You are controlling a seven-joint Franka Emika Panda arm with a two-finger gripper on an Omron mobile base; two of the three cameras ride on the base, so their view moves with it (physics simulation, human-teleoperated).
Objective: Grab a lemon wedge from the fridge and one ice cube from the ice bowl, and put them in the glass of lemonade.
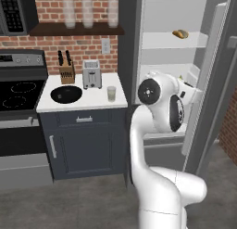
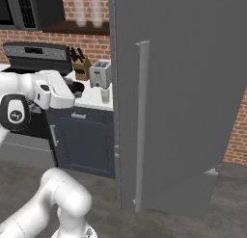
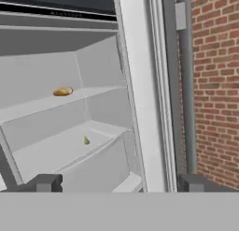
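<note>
Reaching into the fridge [image 1: 217, 103], my gripper [image 3: 119, 182] spread wide and empty, I risk nudging the tiny lemon wedge [image 3: 86, 140] away.

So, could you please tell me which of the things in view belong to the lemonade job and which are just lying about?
Belonging to the job:
lemon wedge on a fridge shelf
fridge, door open
ice bowl on the counter
glass of lemonade beside the bowl
gripper

Just lying about:
bun on the shelf above
toaster
knife block
stove
shelf glasses
</note>
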